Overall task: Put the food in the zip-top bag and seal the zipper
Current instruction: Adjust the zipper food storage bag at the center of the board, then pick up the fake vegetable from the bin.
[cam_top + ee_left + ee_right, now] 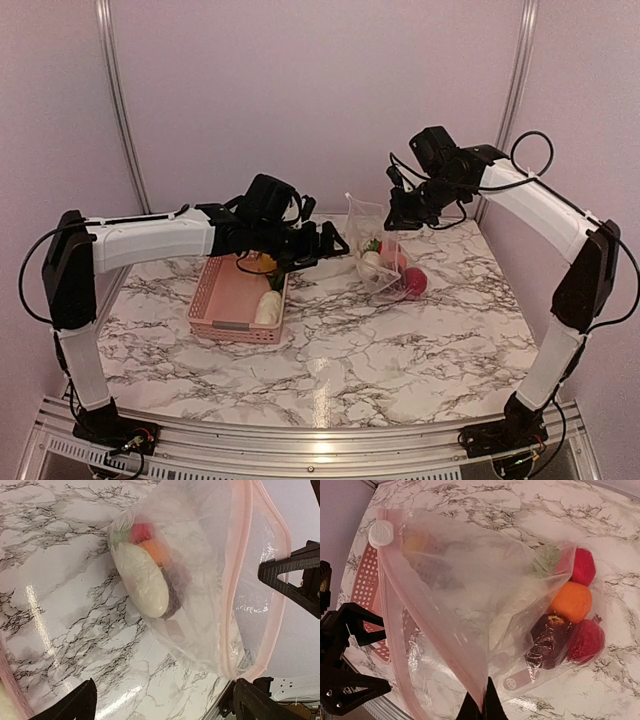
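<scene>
The left arm (150, 240) reaches level from the left edge of the table (400, 360) toward the middle of the far edge, passing over the pink basket (235, 330). The basket sits left of centre. We note a pale piece (268, 306) and a yellow piece (265, 263) in it.

The left gripper (335, 246) hangs just past the basket's far right corner. Its jaws are spread wide and hold nothing. The wrist view shows both fingers (75, 705) clear of the table. It faces the open mouth of the bag (470, 580), which is just to its right and not touching it.

The bag's lower end rests on the table right of centre, near the far edge, and its upper end is lifted. Inside we see a white oblong piece (142, 580), a red piece (582, 566), an orange piece (573, 601), a dark purple piece (549, 640) and a second red piece (586, 640). All are bunched at the low end. The pink zipper (241, 570) is parted, with a white slider (381, 533) at one end.

The right arm (540, 210) arches from the right edge. The right gripper (400, 215) points downward, pinched closed on the bag's upper rim.
</scene>
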{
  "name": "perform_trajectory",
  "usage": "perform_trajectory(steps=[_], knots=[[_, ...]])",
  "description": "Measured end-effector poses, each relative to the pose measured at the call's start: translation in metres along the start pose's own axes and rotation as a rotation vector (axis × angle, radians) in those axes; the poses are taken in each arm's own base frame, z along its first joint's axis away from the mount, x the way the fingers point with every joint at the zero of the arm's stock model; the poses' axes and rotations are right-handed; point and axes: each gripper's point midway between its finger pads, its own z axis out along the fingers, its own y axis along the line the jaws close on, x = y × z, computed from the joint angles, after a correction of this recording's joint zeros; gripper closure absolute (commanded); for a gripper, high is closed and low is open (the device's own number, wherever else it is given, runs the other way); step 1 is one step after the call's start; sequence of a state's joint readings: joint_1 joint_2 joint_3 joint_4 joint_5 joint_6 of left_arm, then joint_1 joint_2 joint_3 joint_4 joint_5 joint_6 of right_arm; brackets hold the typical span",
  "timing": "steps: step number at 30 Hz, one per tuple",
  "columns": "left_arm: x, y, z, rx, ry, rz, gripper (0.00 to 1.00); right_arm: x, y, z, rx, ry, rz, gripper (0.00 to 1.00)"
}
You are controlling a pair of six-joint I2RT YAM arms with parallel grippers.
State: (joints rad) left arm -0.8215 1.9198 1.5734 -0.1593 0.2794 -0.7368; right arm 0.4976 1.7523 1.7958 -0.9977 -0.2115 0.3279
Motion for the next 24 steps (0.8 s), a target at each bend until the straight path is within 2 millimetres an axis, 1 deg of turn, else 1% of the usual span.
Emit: perform_trajectory(steps=[2,4,6,8,10,11,12,13,14,15,16,17,19,22,24], knots=[[0.006,0.004,-0.016,-0.008,-0.003,0.041,0.01,-0.003,0.010,0.001,-0.030,-0.013,-0.013,1.00],[0.008,-0.001,-0.040,0.002,-0.030,0.093,0.01,-0.004,0.017,0.001,-0.051,-0.020,-0.021,1.00],[0.003,-0.015,-0.071,0.029,-0.087,0.161,0.01,-0.004,0.023,0.002,-0.071,-0.020,-0.029,1.00],[-0.008,-0.028,-0.103,0.048,-0.180,0.227,0.01,-0.005,0.027,0.003,-0.083,-0.018,-0.034,1.00],[-0.019,-0.035,-0.143,0.037,-0.312,0.274,0.01,-0.008,0.031,0.005,-0.093,-0.022,-0.040,1.00],[-0.024,-0.032,-0.162,0.014,-0.385,0.272,0.01,-0.008,0.032,0.005,-0.098,-0.024,-0.042,1.00],[-0.028,-0.024,-0.180,-0.021,-0.455,0.249,0.01,-0.009,0.033,0.006,-0.102,-0.024,-0.042,1.00],[-0.031,-0.014,-0.191,-0.053,-0.497,0.221,0.01,-0.009,0.034,0.006,-0.105,-0.023,-0.042,1.00],[-0.034,0.001,-0.200,-0.090,-0.529,0.181,0.01,-0.010,0.035,0.007,-0.110,-0.022,-0.043,1.00],[-0.037,0.019,-0.205,-0.135,-0.552,0.136,0.01,-0.011,0.036,0.007,-0.115,-0.022,-0.043,1.00],[-0.040,0.033,-0.206,-0.176,-0.561,0.105,0.01,-0.012,0.037,0.008,-0.118,-0.022,-0.044,1.00],[-0.041,0.050,-0.204,-0.226,-0.559,0.075,0.01,-0.013,0.038,0.009,-0.122,-0.022,-0.045,1.00],[-0.034,0.077,-0.192,-0.312,-0.516,0.036,0.01,-0.017,0.040,0.010,-0.128,-0.025,-0.049,1.00],[-0.017,0.102,-0.171,-0.404,-0.413,0.019,0.01,-0.020,0.041,0.012,-0.133,-0.026,-0.052,1.00],[-0.008,0.113,-0.162,-0.453,-0.355,0.012,0.01,-0.021,0.042,0.012,-0.136,-0.027,-0.055,1.00]])
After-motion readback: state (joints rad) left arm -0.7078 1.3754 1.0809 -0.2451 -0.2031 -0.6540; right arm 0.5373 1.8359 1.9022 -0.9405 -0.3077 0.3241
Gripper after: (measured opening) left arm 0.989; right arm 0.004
